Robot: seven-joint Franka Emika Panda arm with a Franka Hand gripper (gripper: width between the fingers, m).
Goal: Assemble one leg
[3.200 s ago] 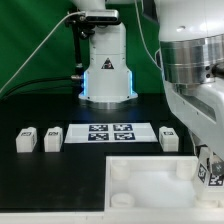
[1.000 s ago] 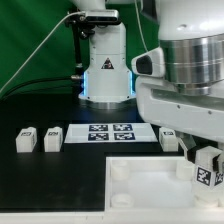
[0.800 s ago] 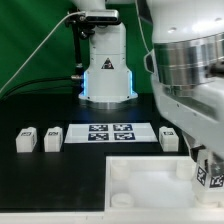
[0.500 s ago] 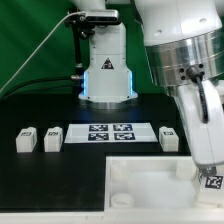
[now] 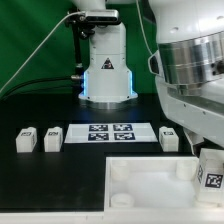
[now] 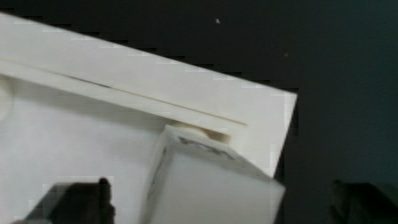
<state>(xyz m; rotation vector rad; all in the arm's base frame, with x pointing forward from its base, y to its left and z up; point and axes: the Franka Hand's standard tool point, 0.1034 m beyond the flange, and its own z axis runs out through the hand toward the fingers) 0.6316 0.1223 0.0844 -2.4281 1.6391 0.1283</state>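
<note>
A leg (image 5: 213, 179), a small white block with a marker on its face, stands upright at the near corner of the large white panel (image 5: 150, 178), at the exterior view's right. In the wrist view the same leg (image 6: 214, 175) stands between my gripper's (image 6: 222, 205) two dark fingers (image 6: 80, 200). There is a gap on each side of the leg, so the gripper is open around it. Three more legs lie on the black table: two at the exterior view's left (image 5: 25, 139) (image 5: 52, 137) and one right of the marker board (image 5: 169, 138).
The marker board (image 5: 110, 132) lies behind the panel. The arm's base (image 5: 105, 70) stands at the back, with a green backdrop behind it. My own arm fills the exterior view's upper right and hides the fingers there. The panel has round corner sockets (image 5: 120, 173).
My wrist has turned back and forth above the panel's corner over the last seconds. The leg has stayed at that corner, shifting only slightly.
</note>
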